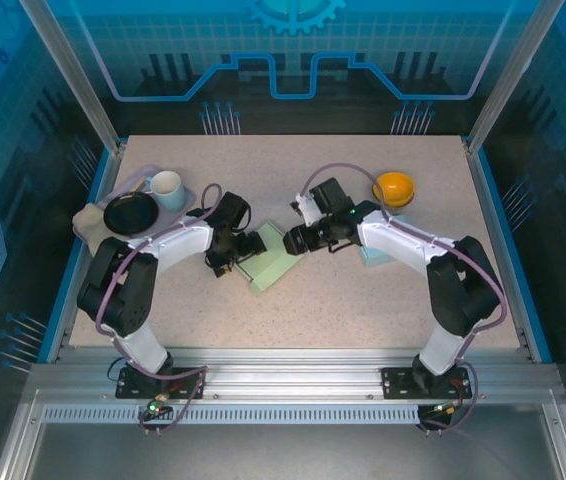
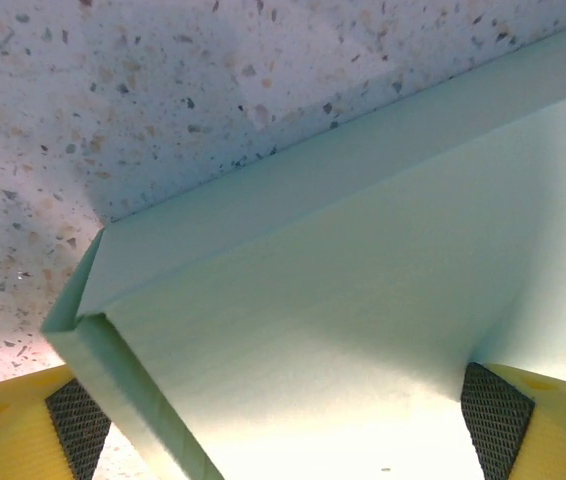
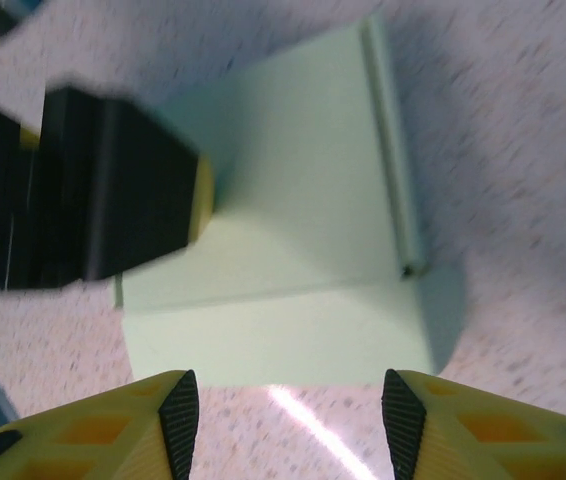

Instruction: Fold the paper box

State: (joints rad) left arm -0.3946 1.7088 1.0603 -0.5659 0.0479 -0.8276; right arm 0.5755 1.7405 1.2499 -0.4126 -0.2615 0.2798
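Between the jaws of my left tool sits a folded corner of the paper box, which rests on the counter. The jaws stand wide and straddle it, and I cannot confirm a hold. Ahead of my right tool, which is about half open and empty, lies the box's broad panel with a narrow folded strip along its right side. Recommendation: steady the corner with the left tool, work the right along the crease, and fold squarely so the panel does not skew.

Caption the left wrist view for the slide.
Left pincer, jaws wide, straddling the pale green paper box near a folded corner, on the speckled table.
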